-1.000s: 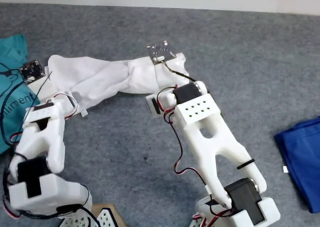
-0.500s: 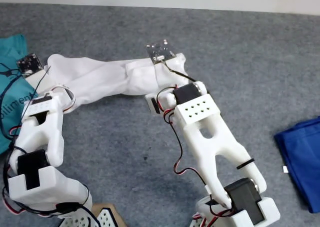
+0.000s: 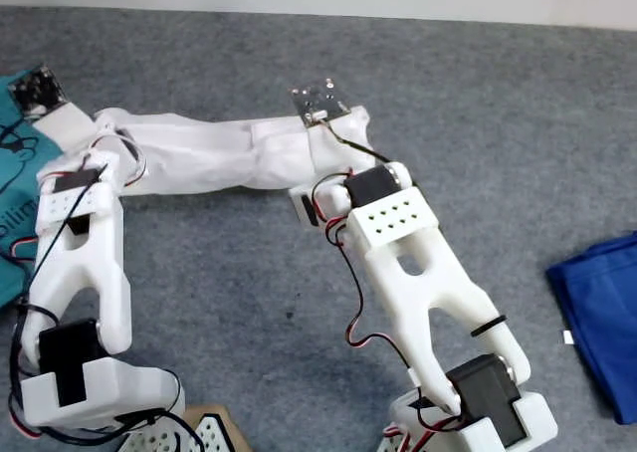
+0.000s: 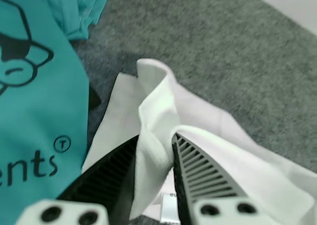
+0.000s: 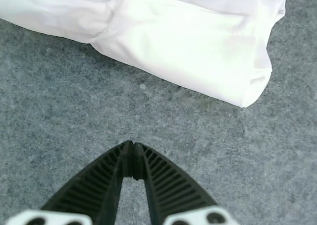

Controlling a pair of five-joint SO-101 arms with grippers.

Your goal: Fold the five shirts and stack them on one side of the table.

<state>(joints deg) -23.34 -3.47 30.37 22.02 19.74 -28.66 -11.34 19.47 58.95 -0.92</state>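
A white shirt (image 3: 239, 153) lies stretched in a long band across the grey carpeted table. My left gripper (image 4: 156, 143) is shut on a raised fold at the shirt's left end (image 4: 153, 106), right beside the teal shirt. In the high view the left gripper (image 3: 100, 138) sits at that same end. My right gripper (image 5: 132, 148) is shut with nothing in it and hangs over bare carpet a short way from the white shirt's folded right end (image 5: 198, 46).
A teal printed shirt (image 3: 20, 173) lies at the table's left edge, also visible as the teal shirt (image 4: 34, 111) next to my left fingers. A blue shirt (image 3: 602, 313) lies at the right edge. Open grey carpet (image 3: 498, 104) spreads at the back right.
My left arm has moved away toward the far left and its gripper has closed on the white shirt's end. The right arm has stayed still.
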